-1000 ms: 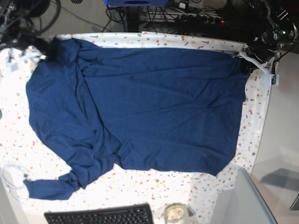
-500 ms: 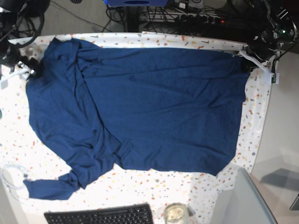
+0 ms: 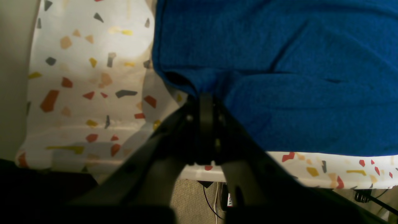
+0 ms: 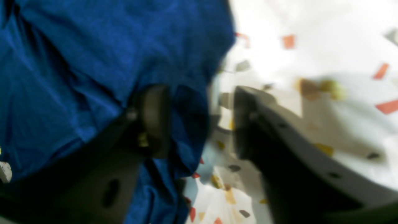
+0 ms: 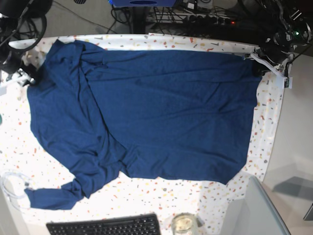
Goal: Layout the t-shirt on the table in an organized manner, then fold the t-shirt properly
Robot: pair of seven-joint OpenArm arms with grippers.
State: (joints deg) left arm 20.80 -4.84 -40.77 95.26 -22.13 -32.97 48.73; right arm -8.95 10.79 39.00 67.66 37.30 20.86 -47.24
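The dark navy t-shirt [image 5: 161, 112] lies spread wide over the speckled table [image 5: 266, 122], with one sleeve trailing toward the front left. At the back right corner my left gripper [image 5: 258, 67] is shut on the t-shirt's edge. The left wrist view shows its fingertips [image 3: 205, 102] pinching the bunched t-shirt [image 3: 279, 62] above the table [image 3: 93, 77]. My right gripper [image 5: 30, 78] is at the shirt's left edge. In the blurred right wrist view the right gripper [image 4: 199, 121] has its jaws apart, and a fold of the t-shirt [image 4: 77, 46] lies between them beside the left finger [image 4: 154, 118].
A black keyboard [image 5: 105, 226] and a glass jar [image 5: 183, 224] sit at the front edge. A white cable [image 5: 12, 183] lies at the front left. A grey panel [image 5: 254, 210] stands at the front right. Cables and a power strip run behind the table.
My right gripper has moved from the shirt's back left corner down along its left edge, and that corner lies as it did before. The left gripper has held still.
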